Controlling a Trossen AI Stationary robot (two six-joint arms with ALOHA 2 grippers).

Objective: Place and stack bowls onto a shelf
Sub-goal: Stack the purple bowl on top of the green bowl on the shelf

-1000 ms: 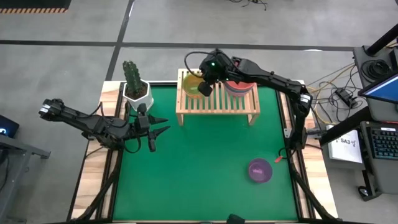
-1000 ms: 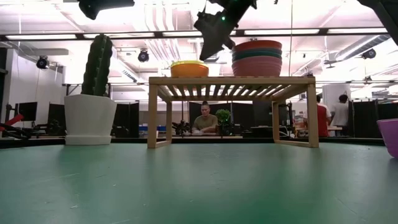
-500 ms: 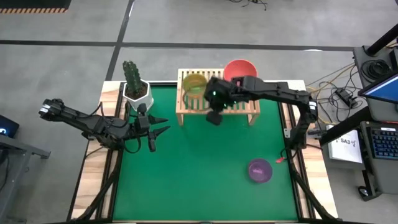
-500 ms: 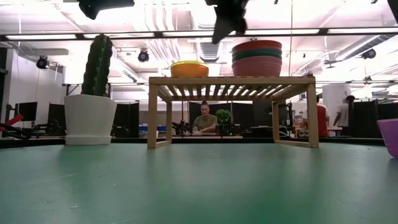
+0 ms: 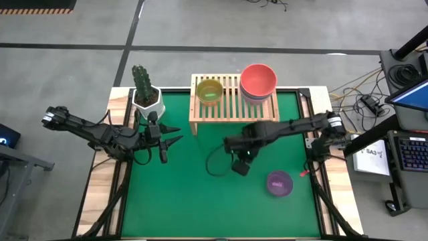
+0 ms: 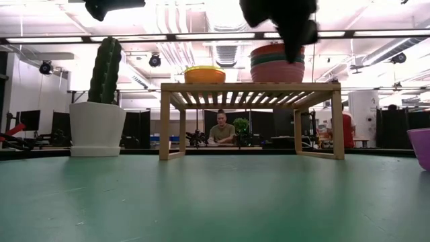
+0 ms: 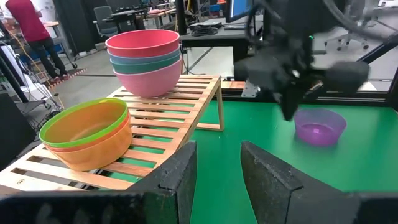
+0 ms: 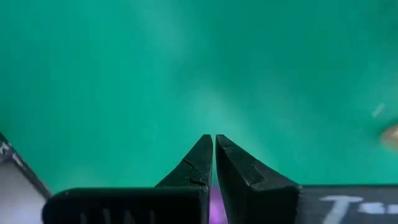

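The light-wood shelf (image 5: 233,100) stands at the mat's far edge. On its slats sit a stack of large bowls (image 5: 258,81) with a red-pink one on top, and a smaller stack (image 5: 209,90) with a green bowl on top. The stacks also show in the left wrist view: large stack (image 7: 144,59), small stack (image 7: 87,132). A purple bowl (image 5: 279,183) rests upright on the mat near the right. My right gripper (image 5: 241,164) hovers shut over the mat, left of the purple bowl. My left gripper (image 5: 172,137) waits open at the mat's left.
A white pot with a cactus (image 5: 146,90) stands at the far left corner beside the shelf. The green mat (image 5: 200,194) lies bare in the middle and near the front. A black cable loop (image 5: 215,161) hangs by my right gripper. People show in the room behind.
My right gripper has left the small bowl stack on the shelf and swung toward the table's near edge and down, out over the mat toward the purple bowl. The bowls and shelf have stayed put.
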